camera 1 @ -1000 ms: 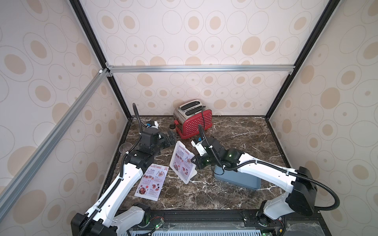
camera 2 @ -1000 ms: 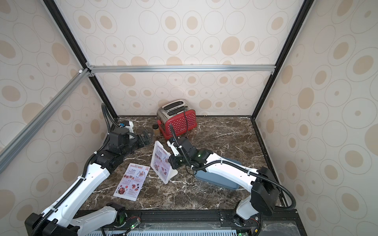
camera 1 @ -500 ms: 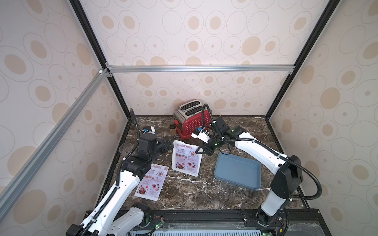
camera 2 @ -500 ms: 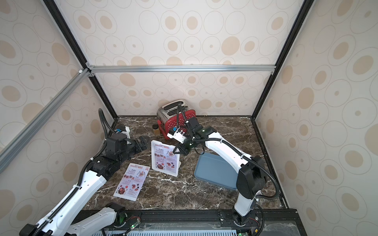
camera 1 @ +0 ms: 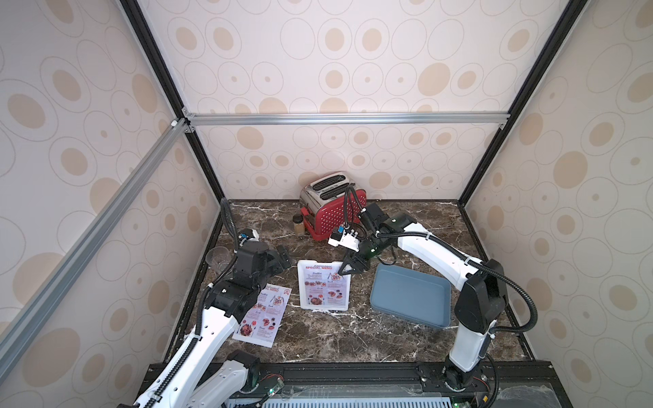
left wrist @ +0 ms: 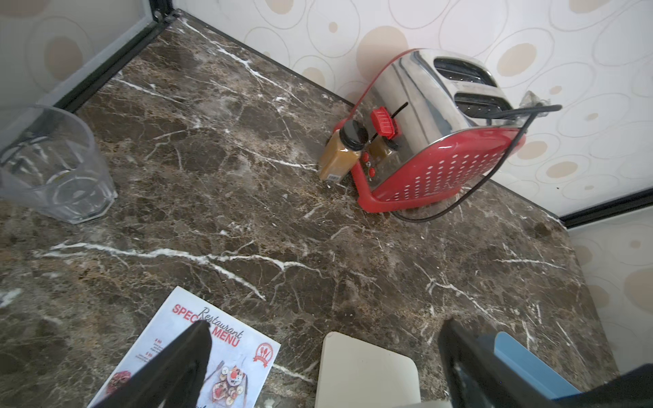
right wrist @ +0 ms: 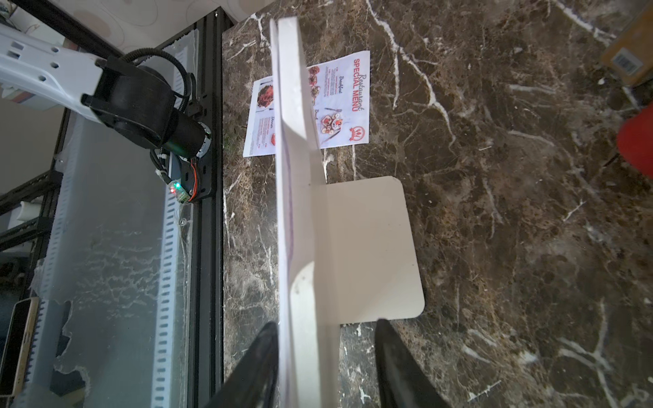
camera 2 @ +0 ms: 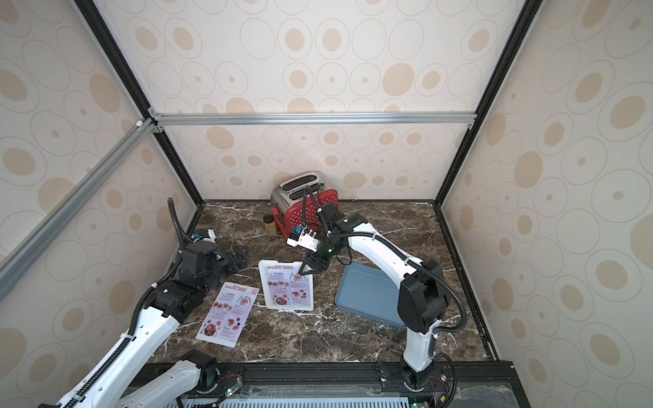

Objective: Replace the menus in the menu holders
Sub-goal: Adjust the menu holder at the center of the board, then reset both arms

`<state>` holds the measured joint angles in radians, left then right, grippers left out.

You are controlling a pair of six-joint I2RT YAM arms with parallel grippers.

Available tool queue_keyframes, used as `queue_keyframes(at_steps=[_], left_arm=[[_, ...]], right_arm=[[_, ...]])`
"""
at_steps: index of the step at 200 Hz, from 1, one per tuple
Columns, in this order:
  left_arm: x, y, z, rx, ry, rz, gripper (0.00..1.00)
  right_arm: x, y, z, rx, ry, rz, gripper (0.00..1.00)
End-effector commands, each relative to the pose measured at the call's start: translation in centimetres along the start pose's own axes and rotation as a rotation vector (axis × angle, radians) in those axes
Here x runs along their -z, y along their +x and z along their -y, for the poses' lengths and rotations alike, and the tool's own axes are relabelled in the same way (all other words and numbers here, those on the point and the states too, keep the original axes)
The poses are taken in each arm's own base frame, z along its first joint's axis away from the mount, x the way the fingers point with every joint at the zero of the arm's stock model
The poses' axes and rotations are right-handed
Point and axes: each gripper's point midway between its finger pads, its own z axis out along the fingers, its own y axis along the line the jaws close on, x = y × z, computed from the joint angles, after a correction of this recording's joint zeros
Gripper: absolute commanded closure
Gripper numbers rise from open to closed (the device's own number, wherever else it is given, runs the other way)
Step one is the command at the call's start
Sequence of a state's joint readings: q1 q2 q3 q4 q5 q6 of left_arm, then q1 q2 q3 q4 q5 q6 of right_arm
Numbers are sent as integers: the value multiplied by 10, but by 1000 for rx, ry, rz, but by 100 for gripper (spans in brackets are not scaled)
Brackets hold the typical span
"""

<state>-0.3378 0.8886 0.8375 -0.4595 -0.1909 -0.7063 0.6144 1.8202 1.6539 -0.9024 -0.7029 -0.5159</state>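
Soft, even light is filling my booth in both top views, and the pale walls are washing out slightly. My wrist cameras are bowing straight lines near their edges. Harder light is striking the menu holder (right wrist: pixel 293 212) in a bright band, shading its foot. The toaster (left wrist: pixel 417 106) chrome is glaring, the marble tabletop (left wrist: pixel 247 219) is showing hazy sheen, and my fingers (left wrist: pixel 176 367) are blurring close up.

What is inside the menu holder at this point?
One menu shows through the front of the holder, heading uppermost. Whether another sheet sits behind it is hidden.
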Motion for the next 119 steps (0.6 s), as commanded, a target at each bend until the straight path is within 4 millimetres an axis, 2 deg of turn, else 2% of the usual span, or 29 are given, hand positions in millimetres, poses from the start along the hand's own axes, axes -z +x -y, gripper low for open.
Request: queue_keyframes(at_steps=[1, 21, 37, 49, 63, 88, 100, 119], left_arm=[[-6, -10, -16, -60, -98, 56, 1], [-21, -20, -23, -167, -167, 98, 1], [-39, -23, -33, -252, -220, 110, 0], [-54, -23, -38, -313, -225, 113, 1], [-72, -22, -48, -353, -231, 121, 1], [-95, -26, -81, -327, -262, 120, 1], [-101, -27, -91, -325, -257, 112, 1], [-110, -24, -101, -364, -244, 121, 1]], right_arm=[[38, -16, -11, 32, 57, 78, 50], [79, -19, -5, -32, 198, 178, 42], [113, 4, 27, -159, 479, 256, 41], [135, 42, 55, -282, 701, 292, 40], [161, 95, 84, -482, 927, 363, 37], [199, 183, 122, -726, 1238, 471, 38], [201, 213, 134, -742, 1327, 470, 38], [196, 231, 150, -687, 1397, 470, 38]])
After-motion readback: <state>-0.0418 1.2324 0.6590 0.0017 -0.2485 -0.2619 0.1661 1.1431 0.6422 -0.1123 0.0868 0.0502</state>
